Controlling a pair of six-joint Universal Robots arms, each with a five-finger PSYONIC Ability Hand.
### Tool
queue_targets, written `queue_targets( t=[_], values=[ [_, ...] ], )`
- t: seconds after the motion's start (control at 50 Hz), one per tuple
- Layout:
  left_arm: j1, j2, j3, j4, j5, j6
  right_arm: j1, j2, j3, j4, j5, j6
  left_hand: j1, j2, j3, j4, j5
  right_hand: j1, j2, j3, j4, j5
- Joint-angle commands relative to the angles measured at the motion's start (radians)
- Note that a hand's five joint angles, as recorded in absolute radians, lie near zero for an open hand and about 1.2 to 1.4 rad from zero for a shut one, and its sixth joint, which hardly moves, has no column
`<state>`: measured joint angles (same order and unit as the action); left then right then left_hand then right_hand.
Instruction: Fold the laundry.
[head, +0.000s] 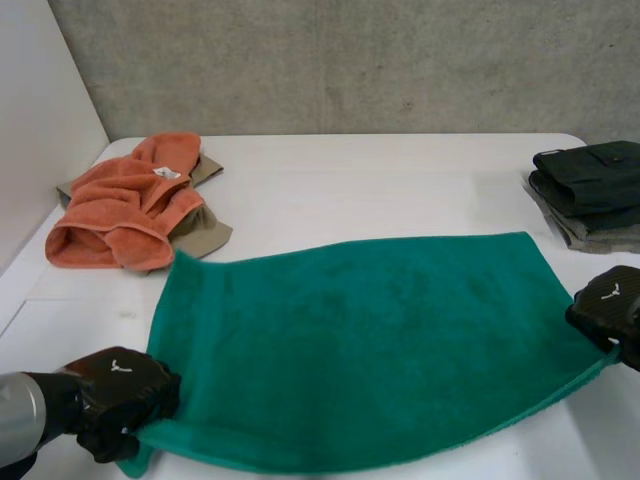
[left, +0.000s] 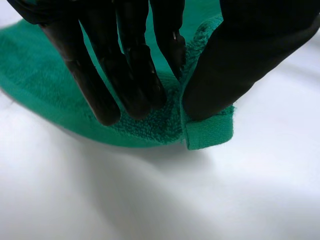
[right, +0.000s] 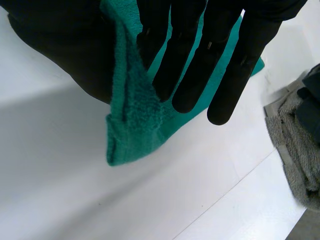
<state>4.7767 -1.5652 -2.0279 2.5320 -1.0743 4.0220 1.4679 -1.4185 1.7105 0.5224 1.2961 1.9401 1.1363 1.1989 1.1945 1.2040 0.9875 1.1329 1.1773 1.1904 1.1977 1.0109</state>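
Observation:
A green towel (head: 370, 345) lies spread across the near half of the white table. My left hand (head: 125, 392) holds its near left corner, and in the left wrist view the thumb (left: 225, 75) and fingers (left: 135, 75) pinch the green towel (left: 210, 132) between them. My right hand (head: 610, 305) holds the near right corner, lifted a little off the table. In the right wrist view the corner of the towel (right: 132, 130) hangs pinched between thumb (right: 65, 55) and straight fingers (right: 200, 65).
An orange towel (head: 125, 200) is crumpled over a beige garment (head: 205, 232) at the back left. A stack of folded dark clothes (head: 592, 190) sits at the back right, seen as grey folded cloth (right: 297, 145) in the right wrist view. A grey wall stands behind the table.

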Motion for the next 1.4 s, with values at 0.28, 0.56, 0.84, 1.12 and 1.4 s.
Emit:
queue_targets(
  t=[0.28, 0.56, 0.84, 1.12, 1.4],
  values=[
    [-0.222, -0.499, 0.552, 0.439, -0.177, -0.201, 0.201, 0.461, -0.366, -0.508, 0.144, 0.387, 0.260, 0.197, 0.202, 0.192, 0.234, 0.263, 0.219, 0.206, 0.199, 0.211],
    [-0.290, -0.760, 0.919, 0.412, -0.339, -0.227, 0.278, 0.805, -0.759, -0.611, 0.278, 0.393, 0.260, 0.197, 0.202, 0.192, 0.234, 0.263, 0.219, 0.206, 0.199, 0.211],
    [-0.308, -0.639, 0.913, 0.465, -0.338, -0.255, 0.309, 0.635, -0.695, -0.699, 0.358, 0.569, -0.962, -1.024, -1.020, -1.029, -0.987, -0.958, -1.003, -1.016, -1.023, -1.011],
    [-0.261, -0.302, 0.427, 0.559, -0.215, -0.333, 0.120, 0.294, -0.286, -0.492, 0.031, 0.611, -0.962, -1.024, -1.020, -1.029, -0.987, -0.909, -0.954, -0.967, -0.974, -0.962],
    [-0.256, -0.282, 0.270, 0.715, -0.145, -0.348, 0.019, 0.455, -0.143, -0.745, -0.074, 0.571, -0.962, -1.024, -1.020, -1.029, -0.987, -0.390, -0.434, -0.447, -0.455, -0.442]
  ],
)
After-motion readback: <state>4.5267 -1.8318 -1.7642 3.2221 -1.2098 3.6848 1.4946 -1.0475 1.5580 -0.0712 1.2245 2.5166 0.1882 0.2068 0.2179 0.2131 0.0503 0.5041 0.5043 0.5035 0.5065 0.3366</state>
